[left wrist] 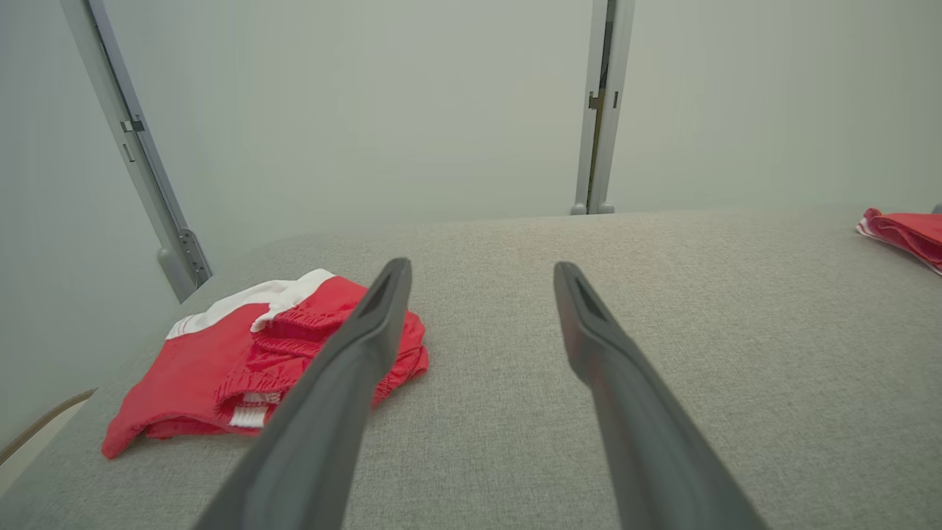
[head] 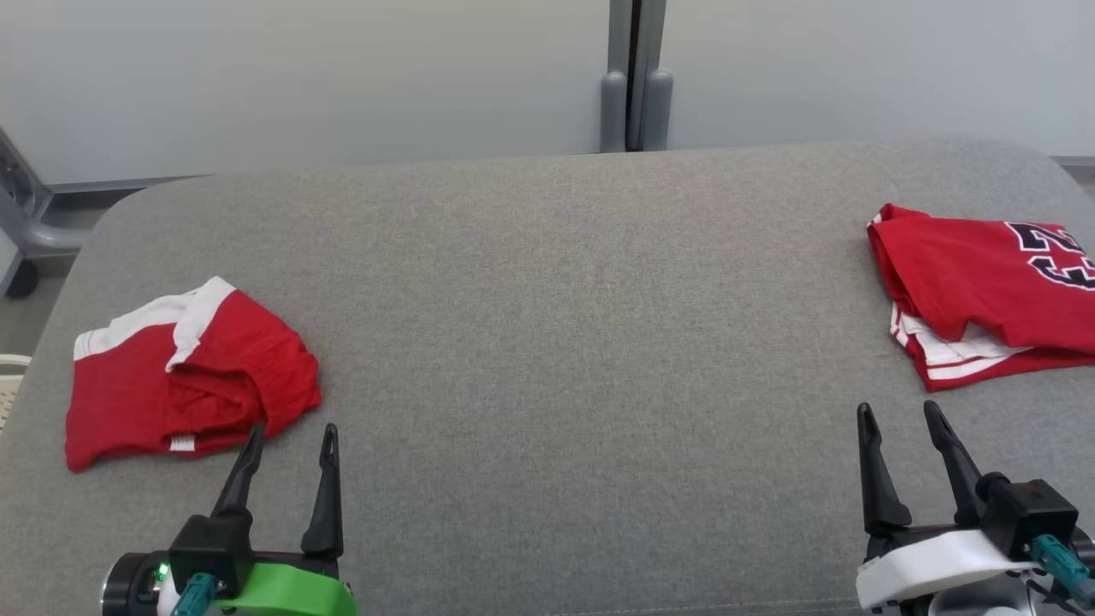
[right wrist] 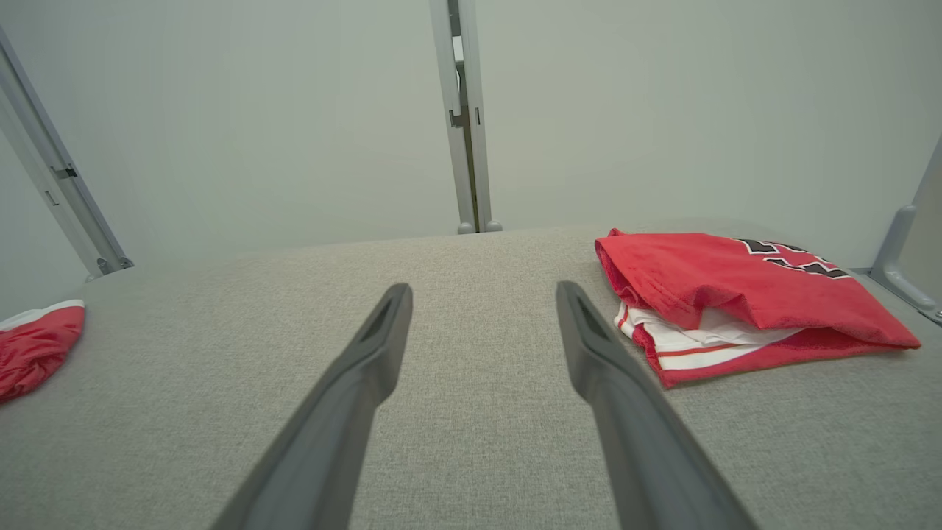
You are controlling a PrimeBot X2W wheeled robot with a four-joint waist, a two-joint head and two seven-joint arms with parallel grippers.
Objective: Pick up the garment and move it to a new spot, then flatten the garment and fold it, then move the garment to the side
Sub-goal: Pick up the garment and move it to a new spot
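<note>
Garment point(head: 184, 376) crumpled just beside left end effector point(head: 293, 430), jaws apart.

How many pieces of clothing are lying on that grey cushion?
2. Crumpled red-and-white shorts lie at the left, near the left end effector; a folded red jersey lies at the far right, partly out of frame. Nothing else seems hidden.

Between my left gripper point(head: 292, 432) and right gripper point(head: 898, 411) I have a wide bare stretch of grey padded surface point(head: 547, 342), free right to its far edge. Crumpled red shorts point(head: 171, 385) block the left side, close by the left gripper's outer fingertip. A folded red jersey point(head: 967, 282) lies ahead of the right gripper. A grey post point(head: 635, 94) stands behind the far edge.
</note>
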